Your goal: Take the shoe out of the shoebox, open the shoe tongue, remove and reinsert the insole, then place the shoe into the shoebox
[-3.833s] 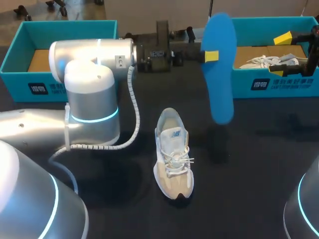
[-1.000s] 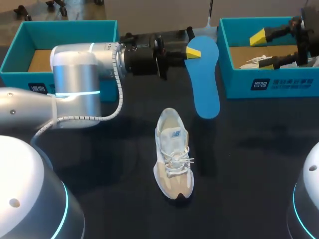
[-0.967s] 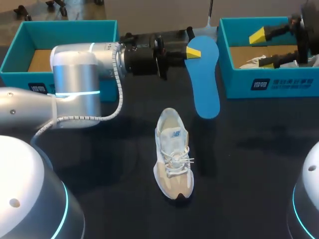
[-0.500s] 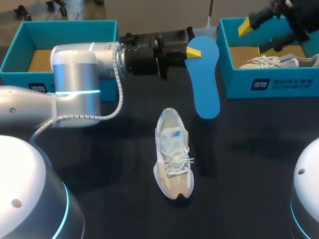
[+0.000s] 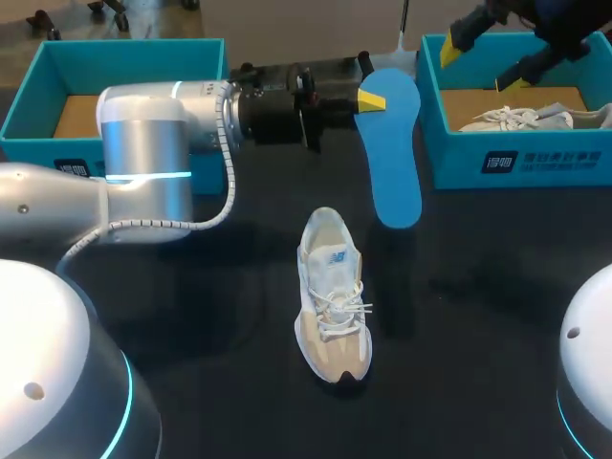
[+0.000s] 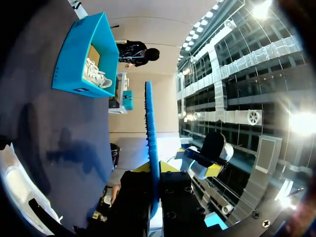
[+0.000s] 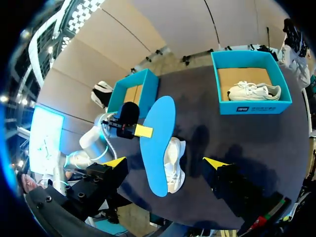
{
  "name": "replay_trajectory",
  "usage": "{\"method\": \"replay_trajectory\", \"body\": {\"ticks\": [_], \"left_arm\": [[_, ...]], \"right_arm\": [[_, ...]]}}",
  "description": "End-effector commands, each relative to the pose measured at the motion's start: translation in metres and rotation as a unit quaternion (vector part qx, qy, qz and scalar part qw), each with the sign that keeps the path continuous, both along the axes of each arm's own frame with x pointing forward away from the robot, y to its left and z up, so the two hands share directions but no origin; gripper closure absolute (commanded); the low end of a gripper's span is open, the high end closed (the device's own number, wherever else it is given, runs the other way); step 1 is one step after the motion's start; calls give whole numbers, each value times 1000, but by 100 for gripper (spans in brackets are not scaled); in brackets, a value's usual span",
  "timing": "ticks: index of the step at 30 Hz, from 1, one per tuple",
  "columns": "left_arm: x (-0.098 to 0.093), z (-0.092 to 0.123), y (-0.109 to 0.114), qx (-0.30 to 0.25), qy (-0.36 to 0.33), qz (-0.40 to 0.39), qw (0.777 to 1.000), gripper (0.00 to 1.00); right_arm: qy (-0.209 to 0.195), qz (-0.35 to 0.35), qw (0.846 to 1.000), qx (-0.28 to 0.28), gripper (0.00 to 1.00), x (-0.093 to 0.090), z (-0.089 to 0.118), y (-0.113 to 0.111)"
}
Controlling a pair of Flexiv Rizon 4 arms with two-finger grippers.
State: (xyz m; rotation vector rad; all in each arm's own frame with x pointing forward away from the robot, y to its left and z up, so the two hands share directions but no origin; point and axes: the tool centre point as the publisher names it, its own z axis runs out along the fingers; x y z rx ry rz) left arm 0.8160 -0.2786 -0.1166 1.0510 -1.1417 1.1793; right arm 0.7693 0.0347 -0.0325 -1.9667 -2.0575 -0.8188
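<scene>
A beige and white shoe (image 5: 333,298) lies on the dark table, toe toward me, with its tongue open. My left gripper (image 5: 369,99) is shut on the heel end of the blue insole (image 5: 393,158), which hangs above the table behind the shoe. The left wrist view has the insole (image 6: 150,143) edge-on between that gripper's (image 6: 154,170) yellow tips. My right gripper (image 5: 483,65) hangs open and empty above the right shoebox (image 5: 535,163). From high up, the right wrist view takes in the insole (image 7: 157,140), the shoe (image 7: 175,163) and the open right gripper (image 7: 165,163).
A second shoe (image 5: 531,117) lies in the teal right shoebox; it also shows as a shoe (image 7: 254,91) in the right wrist view. Another teal box (image 5: 38,153) stands at the back left, partly behind my left arm (image 5: 153,143).
My right gripper has risen higher above the right shoebox and shifted left, still open. The left arm has held the insole still over the last second.
</scene>
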Motion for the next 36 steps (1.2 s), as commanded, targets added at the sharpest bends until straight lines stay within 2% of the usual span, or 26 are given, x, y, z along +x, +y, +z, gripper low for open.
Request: {"method": "replay_trajectory", "body": {"ticks": [1, 4, 5, 7, 13, 14, 16, 19, 24, 33, 36], "left_arm": [[-1, -1, 0, -1, 0, 1, 1000, 100], [-1, -1, 0, -1, 0, 1, 1000, 100], [-1, -1, 0, -1, 0, 1, 1000, 100], [-1, -1, 0, -1, 0, 1, 1000, 100], [-1, -1, 0, -1, 0, 1, 1000, 100], [-1, -1, 0, -1, 0, 1, 1000, 100], [-1, -1, 0, -1, 0, 1, 1000, 100], [-1, -1, 0, -1, 0, 1, 1000, 100], [-1, -1, 0, -1, 0, 1, 1000, 100], [-1, -1, 0, -1, 0, 1, 1000, 100], [-1, -1, 0, -1, 0, 1, 1000, 100]], "right_arm": [[2, -3, 1000, -14, 0, 2, 1, 2], [2, -3, 1000, -14, 0, 2, 1, 2], [10, 6, 999, -36, 0, 3, -1, 5], [-11, 23, 996, -83, 0, 4, -2, 15], [-33, 37, 992, -119, 0, 5, -8, 25], [-36, 44, 988, -146, 0, 5, -7, 32], [-44, 45, 985, -158, 0, 4, -5, 36], [-22, 39, 981, -189, 0, 4, -6, 42], [-15, 34, 978, -205, 0, 5, -7, 50], [-27, 26, 963, -266, 0, 5, -11, 70], [-19, 22, 953, -303, 0, 5, -11, 75]]}}
